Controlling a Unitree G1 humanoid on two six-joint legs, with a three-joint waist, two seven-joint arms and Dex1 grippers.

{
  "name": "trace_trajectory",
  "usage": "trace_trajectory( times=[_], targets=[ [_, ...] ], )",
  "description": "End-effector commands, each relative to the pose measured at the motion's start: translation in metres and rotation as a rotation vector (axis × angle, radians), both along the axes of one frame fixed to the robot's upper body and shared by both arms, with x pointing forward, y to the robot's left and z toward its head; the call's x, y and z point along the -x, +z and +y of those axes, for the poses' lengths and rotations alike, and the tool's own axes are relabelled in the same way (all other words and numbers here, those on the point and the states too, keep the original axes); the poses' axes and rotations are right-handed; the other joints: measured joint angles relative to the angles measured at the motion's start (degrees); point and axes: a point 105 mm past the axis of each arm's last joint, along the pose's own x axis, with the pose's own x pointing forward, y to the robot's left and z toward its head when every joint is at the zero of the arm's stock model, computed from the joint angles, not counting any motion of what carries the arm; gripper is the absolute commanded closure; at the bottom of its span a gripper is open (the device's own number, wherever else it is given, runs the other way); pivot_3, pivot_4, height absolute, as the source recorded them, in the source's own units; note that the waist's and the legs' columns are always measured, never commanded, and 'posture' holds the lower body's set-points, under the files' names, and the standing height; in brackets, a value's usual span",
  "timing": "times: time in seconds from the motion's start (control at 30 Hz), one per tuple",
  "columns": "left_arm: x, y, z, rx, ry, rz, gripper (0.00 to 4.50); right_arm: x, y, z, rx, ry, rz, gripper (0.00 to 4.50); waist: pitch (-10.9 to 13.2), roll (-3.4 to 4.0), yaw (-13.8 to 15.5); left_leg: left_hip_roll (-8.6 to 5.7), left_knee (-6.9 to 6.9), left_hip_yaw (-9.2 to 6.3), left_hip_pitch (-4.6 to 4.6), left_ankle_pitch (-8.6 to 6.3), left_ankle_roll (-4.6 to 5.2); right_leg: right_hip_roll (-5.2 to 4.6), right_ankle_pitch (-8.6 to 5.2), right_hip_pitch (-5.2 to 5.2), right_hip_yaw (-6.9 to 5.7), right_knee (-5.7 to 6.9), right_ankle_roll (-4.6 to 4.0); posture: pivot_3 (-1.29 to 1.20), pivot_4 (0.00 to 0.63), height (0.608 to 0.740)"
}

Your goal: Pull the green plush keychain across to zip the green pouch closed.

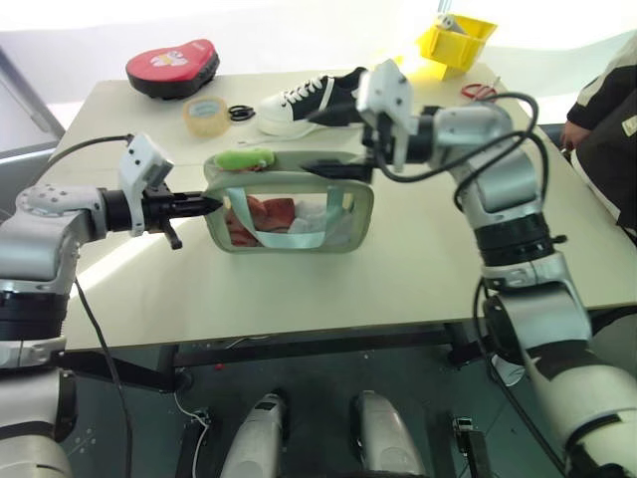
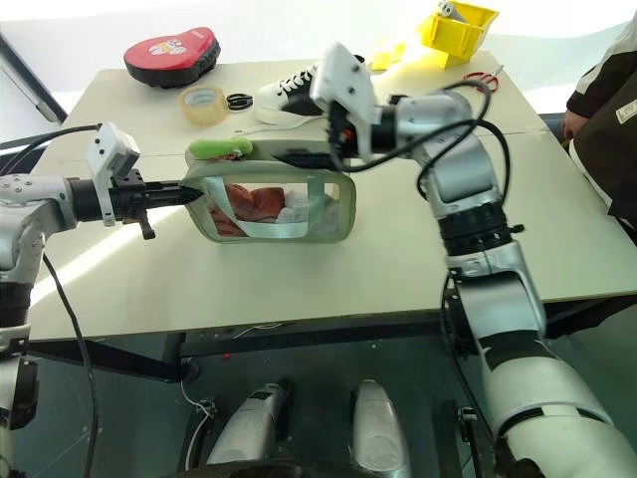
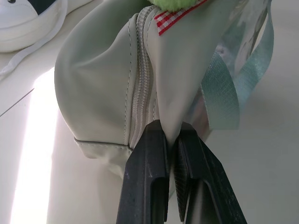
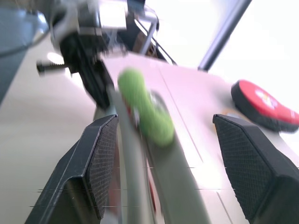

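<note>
I am holding the green pouch (image 1: 289, 211) in the middle of the frame, standing on the table (image 1: 418, 269) with its zipper side up. My left claw (image 1: 212, 203) is coming in from the left side of the frame, and its two black fingers (image 3: 149, 182) are pressed tight together on the end of the pouch, pinching the pale fabric just beside the zipper seam. The green plush keychain (image 1: 245, 157) is lying on the top edge of the pouch, near its left end, close to where my left claw is gripping. My right claw (image 1: 333, 167) is reaching in from the right side along the top of the pouch; its fingers (image 4: 100, 163) are standing wide apart and are gripping nothing, with the keychain ahead between them. In the upper part of the frame, behind the pouch, a white sneaker (image 1: 309, 100), a roll of tape (image 1: 204, 115), a red padded case (image 1: 171, 67) and a yellow bin (image 1: 455, 42) are resting on the table.
</note>
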Motion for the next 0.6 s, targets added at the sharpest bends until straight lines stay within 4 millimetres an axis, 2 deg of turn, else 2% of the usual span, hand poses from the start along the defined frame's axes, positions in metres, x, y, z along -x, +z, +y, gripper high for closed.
trace_trajectory(
  times=[0.03, 0.2, 0.37, 0.47, 0.6],
  targets=[
    [0.002, 0.016, 0.0, -0.002, -0.011, -0.062, 4.5, 0.013, 0.013, 0.034, -0.025, 0.042, -0.084, 1.01, 0.0, -0.01, 0.0, 0.0, 0.0, -0.01, 0.0, 0.0, 0.0, 0.0, 0.0, 0.01, 0.0, 0.0, 0.0, 0.0, 0.15, 0.74],
    [0.001, 0.018, -0.001, -0.001, -0.015, -0.068, 4.5, 0.007, -0.006, 0.061, 0.049, 0.041, -0.135, 1.01, 0.0, -0.03, 0.3, -0.04, 0.01, -0.03, 0.0, 0.0, -0.01, 0.0, 0.0, 0.03, -0.01, -0.01, 0.0, 0.0, 0.15, 0.74],
    [0.003, 0.018, -0.001, -0.002, -0.018, -0.069, 4.5, -0.007, -0.023, 0.062, 0.14, -0.003, -0.168, 1.01, 0.0, -0.03, 0.0, -0.03, 0.0, -0.03, 0.0, 0.01, -0.02, 0.02, 0.0, 0.0, -0.01, 0.0, 0.0, 0.0, 0.15, 0.74],
    [0.005, 0.018, 0.001, 0.0, -0.013, -0.067, 4.5, -0.014, -0.022, 0.056, 0.154, -0.038, -0.199, 1.87, 0.0, -0.03, 0.0, -0.03, 0.0, -0.03, 0.0, 0.01, -0.02, 0.02, 0.0, 0.0, -0.01, 0.01, 0.0, 0.0, 0.15, 0.74],
    [0.005, 0.016, 0.002, 0.002, -0.009, -0.064, 4.5, -0.015, -0.016, 0.049, 0.146, -0.045, -0.226, 3.9, 0.0, -0.03, 0.0, -0.03, -0.01, -0.03, 0.0, 0.01, -0.02, 0.02, 0.0, 0.0, 0.0, 0.01, 0.0, 0.0, 0.15, 0.74]
  ],
)
